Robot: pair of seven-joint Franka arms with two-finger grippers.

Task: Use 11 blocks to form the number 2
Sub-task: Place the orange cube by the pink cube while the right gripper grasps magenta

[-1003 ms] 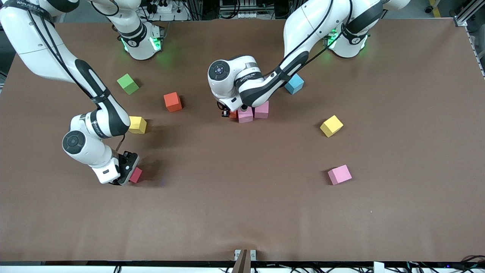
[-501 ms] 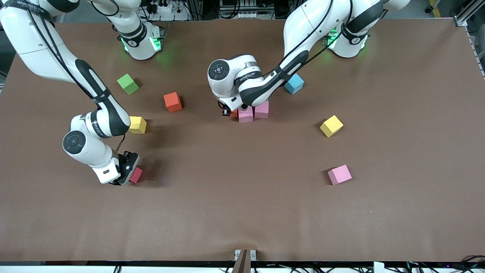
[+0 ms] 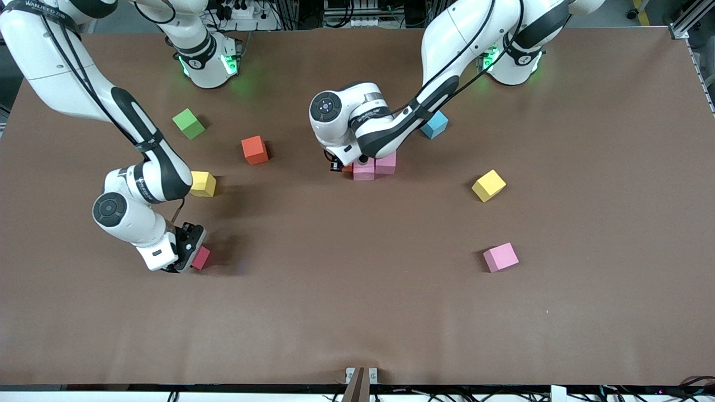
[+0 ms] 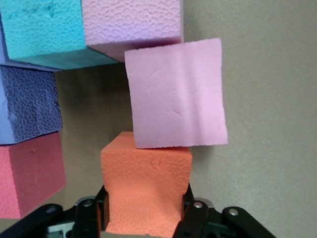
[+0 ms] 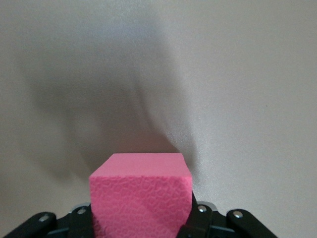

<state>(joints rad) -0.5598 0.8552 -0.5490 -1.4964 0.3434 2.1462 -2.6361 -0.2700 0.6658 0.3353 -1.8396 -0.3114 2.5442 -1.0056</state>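
Note:
My left gripper (image 3: 344,167) (image 4: 146,210) is shut on an orange block (image 4: 146,186), low at the cluster in the table's middle. That block touches a pink block (image 4: 176,96) (image 3: 363,169). A second pink block (image 3: 386,161) (image 4: 131,22), a teal one (image 4: 44,29), a purple one (image 4: 27,104) and a red one (image 4: 27,181) stand close by, mostly hidden under the arm in the front view. My right gripper (image 3: 190,255) (image 5: 141,215) is shut on a pinkish-red block (image 3: 200,258) (image 5: 141,198) low over the table, near the right arm's end.
Loose blocks lie about: orange-red (image 3: 254,149), yellow (image 3: 203,183), yellow (image 3: 488,185), pink (image 3: 500,257) and light blue (image 3: 435,124). A green cube (image 3: 189,123) sits near the right arm's base.
The left arm has shifted slightly toward its own end of the table with the orange block. The right arm has not moved.

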